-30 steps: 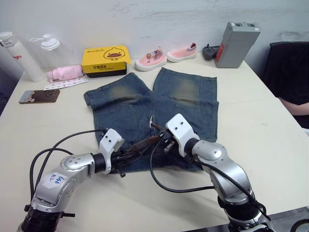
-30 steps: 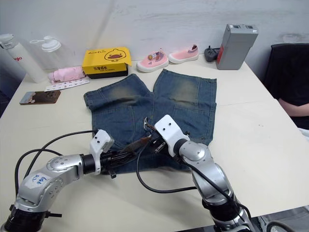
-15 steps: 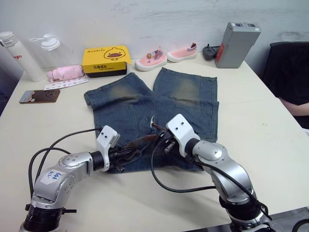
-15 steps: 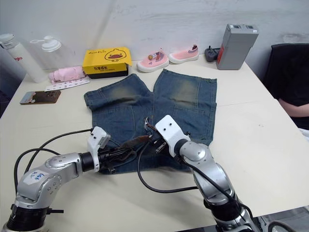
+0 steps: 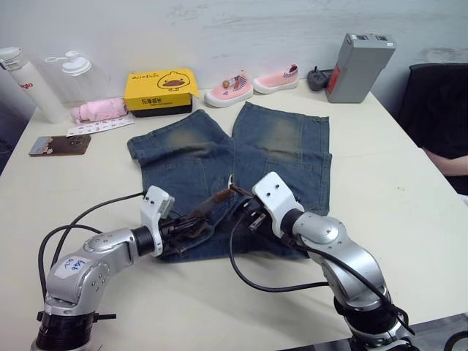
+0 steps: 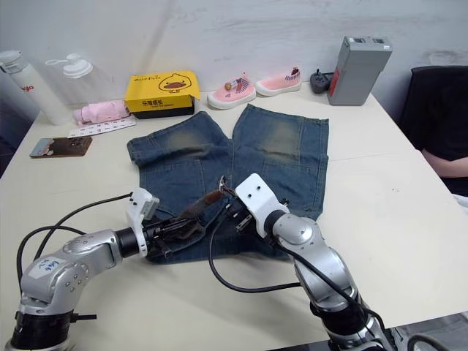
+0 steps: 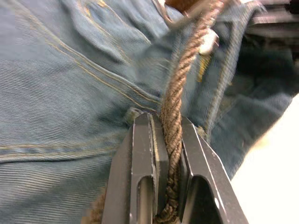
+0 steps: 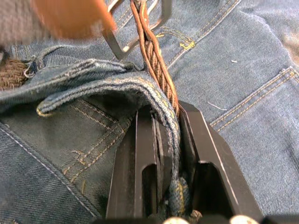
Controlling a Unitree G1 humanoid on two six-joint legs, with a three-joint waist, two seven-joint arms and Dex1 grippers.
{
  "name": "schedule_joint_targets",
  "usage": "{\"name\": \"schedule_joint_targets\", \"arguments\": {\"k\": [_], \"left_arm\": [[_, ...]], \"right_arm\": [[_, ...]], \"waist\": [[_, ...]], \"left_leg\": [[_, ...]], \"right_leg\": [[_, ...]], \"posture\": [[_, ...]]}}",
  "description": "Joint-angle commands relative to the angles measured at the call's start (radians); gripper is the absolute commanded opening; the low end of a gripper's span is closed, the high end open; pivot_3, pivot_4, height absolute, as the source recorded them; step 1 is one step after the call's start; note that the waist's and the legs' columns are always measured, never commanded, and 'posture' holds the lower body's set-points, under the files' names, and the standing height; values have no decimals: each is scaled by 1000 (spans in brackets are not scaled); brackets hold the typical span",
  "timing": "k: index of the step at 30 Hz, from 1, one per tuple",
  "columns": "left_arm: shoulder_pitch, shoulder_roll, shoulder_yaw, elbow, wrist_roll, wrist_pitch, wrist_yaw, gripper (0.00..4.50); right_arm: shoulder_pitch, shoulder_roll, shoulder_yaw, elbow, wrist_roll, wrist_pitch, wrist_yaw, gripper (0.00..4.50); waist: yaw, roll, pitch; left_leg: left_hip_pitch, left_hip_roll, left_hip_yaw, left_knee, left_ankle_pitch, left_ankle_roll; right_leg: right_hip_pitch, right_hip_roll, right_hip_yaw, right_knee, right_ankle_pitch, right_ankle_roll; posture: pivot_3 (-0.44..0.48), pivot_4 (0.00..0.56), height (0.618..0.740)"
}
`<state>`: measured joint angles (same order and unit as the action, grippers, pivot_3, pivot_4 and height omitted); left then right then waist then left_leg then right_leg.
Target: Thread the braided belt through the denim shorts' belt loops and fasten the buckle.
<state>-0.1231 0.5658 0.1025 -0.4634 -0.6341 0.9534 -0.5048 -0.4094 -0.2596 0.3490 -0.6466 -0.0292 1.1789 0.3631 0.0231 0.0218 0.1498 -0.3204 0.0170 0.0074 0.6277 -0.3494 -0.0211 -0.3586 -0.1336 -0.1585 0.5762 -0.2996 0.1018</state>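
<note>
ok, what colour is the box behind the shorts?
Yellow box with a black base and duck print; clearest in the left eye view.

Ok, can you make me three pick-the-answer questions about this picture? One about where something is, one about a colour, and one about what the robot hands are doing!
1. Where is the yellow box?
A. beyond the denim shorts, by the wall
B. on top of the shorts
C. under the table

2. What colour are the little shoes?
A. green
B. pink
C. black

3. What is the left gripper doing?
A. hanging open and holding nothing
B. squeezing the braided belt
C. lifting a bottle

Answers:
1. A: it sits past the shorts' legs, near the wall.
2. B: both shoes are pink.
3. B: the left wrist view shows the belt pinched between its fingers.
</note>
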Motion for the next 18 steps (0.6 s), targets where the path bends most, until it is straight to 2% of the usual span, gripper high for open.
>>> {"name": "schedule_joint_targets", "arguments": {"k": [1,10,18], "left_arm": [[1,7,-6,-21,14,-10,8,0],[4,50,-61,11,94,-52,1,0],[-10,26,-31,-39,35,-63,-26,0]], "right_arm": [[-27,5,-2,-47,9,-14,-20,34],[-39,-4,-7,-55,21,-8,-26,34],[-37,-18,2,-41,19,-3,-35,34]], "waist": [[0,0,0],[-1,0,0],[0,0,0]], "left_leg": [[0,0,0,0,0,0],[0,0,0,0,0,0],[0,0,0,0,0,0]], "right_leg": [[0,0,0,0,0,0],[0,0,0,0,0,0],[0,0,0,0,0,0]], "posture": [[0,150,706],[0,150,706],[0,150,706]]}}
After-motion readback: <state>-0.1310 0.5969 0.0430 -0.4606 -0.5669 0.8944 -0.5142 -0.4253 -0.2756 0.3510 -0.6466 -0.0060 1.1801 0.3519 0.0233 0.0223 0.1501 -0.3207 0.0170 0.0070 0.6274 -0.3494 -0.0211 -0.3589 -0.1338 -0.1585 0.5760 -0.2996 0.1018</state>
